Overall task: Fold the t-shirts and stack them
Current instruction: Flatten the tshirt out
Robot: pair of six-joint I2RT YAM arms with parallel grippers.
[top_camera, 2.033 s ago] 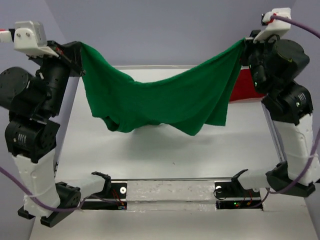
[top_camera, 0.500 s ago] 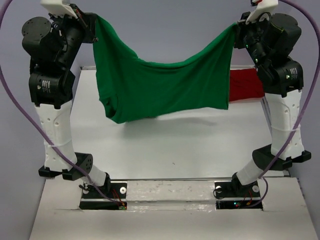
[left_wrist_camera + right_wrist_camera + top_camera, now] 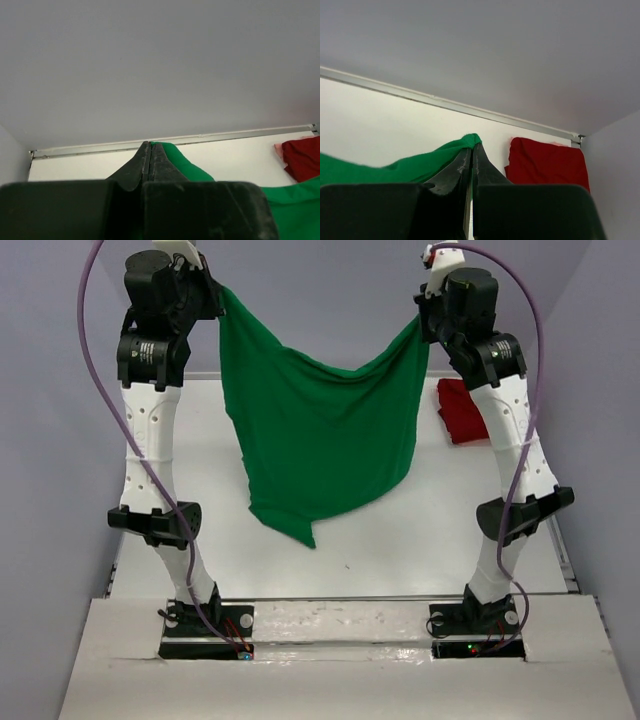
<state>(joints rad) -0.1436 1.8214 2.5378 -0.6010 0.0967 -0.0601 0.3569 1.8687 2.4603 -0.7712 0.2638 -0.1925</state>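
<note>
Left pincer and right pincer, arms upright, pinch green t-shirt.

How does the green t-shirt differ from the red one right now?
Colour: the green t-shirt is bright green, the red t-shirt dark red.
Pose: the green one hangs in the air, sagging between the left gripper and the right gripper, each shut on a corner; the red one lies on the table, far right, untouched.
Shape: green is spread open, red is a compact bundle.
Shared: both are plain cloth.
</note>
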